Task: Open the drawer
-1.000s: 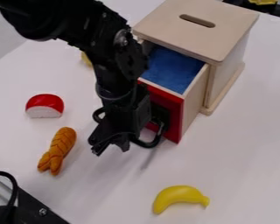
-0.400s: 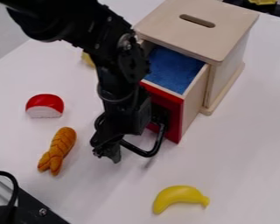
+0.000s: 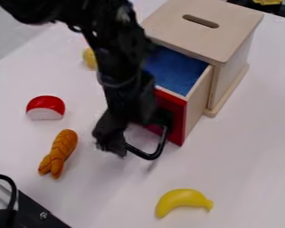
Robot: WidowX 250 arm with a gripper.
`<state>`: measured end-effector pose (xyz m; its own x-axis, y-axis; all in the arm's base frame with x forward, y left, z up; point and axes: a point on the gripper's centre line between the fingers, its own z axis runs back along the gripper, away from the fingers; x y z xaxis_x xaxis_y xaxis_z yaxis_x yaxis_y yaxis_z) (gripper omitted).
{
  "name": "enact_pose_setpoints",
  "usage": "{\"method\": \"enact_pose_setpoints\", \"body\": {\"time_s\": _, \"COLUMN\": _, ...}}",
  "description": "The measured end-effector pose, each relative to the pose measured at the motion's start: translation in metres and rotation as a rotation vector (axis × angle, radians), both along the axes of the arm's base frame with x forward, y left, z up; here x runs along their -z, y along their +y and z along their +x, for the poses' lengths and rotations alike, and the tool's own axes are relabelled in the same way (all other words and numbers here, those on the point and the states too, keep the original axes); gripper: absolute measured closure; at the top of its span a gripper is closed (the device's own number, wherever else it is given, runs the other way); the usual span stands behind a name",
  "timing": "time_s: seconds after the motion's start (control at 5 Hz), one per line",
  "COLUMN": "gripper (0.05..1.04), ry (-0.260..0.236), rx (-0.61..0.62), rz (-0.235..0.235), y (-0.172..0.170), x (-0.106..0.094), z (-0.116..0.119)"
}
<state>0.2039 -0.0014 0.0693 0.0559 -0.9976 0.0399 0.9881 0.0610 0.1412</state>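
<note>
The black two-finger gripper (image 3: 112,141) hangs low over the white tabletop (image 3: 234,164), tilted, in front of the drawer and at the left end of its curved black handle (image 3: 149,156). Whether it is spread, pressed together or pinching the handle, I cannot tell. Above it, the black robot arm (image 3: 118,58) comes in from the upper left and hides part of the drawer.

The pale wooden drawer with a red front and blue lining (image 3: 176,117) stands partly pulled out of a pale wooden box with a slotted top (image 3: 183,38). To the left of the gripper lies a golden-brown braided toy bread (image 3: 61,148), and beyond that a rounded red-and-white toy piece (image 3: 45,107). A yellow object (image 3: 89,58) is partly hidden behind the arm. Well apart from the gripper, toward the lower right, lies a yellow toy banana (image 3: 183,198). A black cable (image 3: 14,190) curves at the lower-left edge.
</note>
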Motion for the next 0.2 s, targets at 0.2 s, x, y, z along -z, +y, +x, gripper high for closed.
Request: {"method": "enact_pose_setpoints", "body": {"time_s": 0.2, "gripper": 0.084, "ry": -0.025, "rx": -0.021, "rz": -0.034, "y": 0.0027, "x": -0.0184, "z": -0.0038}}
